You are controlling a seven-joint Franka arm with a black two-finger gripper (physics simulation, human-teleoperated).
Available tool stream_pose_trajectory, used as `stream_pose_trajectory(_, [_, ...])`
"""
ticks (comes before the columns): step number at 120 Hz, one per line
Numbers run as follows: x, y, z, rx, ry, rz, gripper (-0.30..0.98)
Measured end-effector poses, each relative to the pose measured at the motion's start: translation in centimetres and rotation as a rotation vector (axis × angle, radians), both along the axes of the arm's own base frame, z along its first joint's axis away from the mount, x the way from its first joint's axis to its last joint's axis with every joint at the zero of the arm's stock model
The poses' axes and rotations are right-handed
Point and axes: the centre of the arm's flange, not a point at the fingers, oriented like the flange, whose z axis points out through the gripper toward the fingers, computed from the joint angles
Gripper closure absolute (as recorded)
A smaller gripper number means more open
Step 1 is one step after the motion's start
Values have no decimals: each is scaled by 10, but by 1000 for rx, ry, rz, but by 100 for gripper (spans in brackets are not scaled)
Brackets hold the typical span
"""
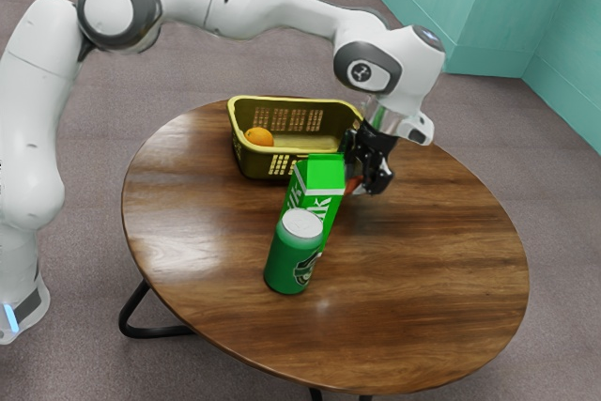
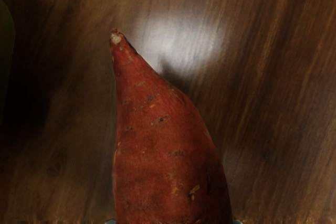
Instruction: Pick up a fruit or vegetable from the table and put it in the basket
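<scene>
In the exterior view my gripper point(image 1: 368, 174) is low at the table's far side, just beyond the milk carton, beside the basket point(image 1: 263, 164). A bit of the red sweet potato point(image 1: 353, 185) shows at its fingers; the carton and the gripper hide the rest. The sweet potato point(image 2: 163, 145) looms large at the wrist view's lower edge, its narrow tip pointing away from the hand. Small parts of both fingertips press against its two sides, so the gripper point(image 2: 174, 222) is shut on it. An orange point(image 1: 259, 137) lies inside the basket.
The green milk carton point(image 1: 317, 190) stands upright between the basket and a green can point(image 1: 293, 253), close to my gripper. The round wooden table point(image 1: 432, 269) extends past them toward the exterior view's right, and its edge curves behind the gripper.
</scene>
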Motion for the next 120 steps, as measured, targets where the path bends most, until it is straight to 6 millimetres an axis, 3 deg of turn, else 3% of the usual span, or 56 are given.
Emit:
stream_pose_trajectory(14, [-8,1,27,-4,-28,-4,51])
stream_pose_trajectory(26, [-12,-1,61,-11,-70,-4,51])
stream_pose_trajectory(34, [-12,10,88,-21,-102,16,54])
stream_pose_trajectory(41, [-14,30,98,-21,-108,44,55])
stream_pose_trajectory(83, [-34,176,91,-5,-54,241,58])
stream_pose_trajectory(100, [-39,186,88,-6,-38,243,56])
stream_pose_trajectory(111, [-38,184,86,-9,-31,233,31])
stream_pose_trajectory(120, [-38,183,85,-10,-28,226,18])
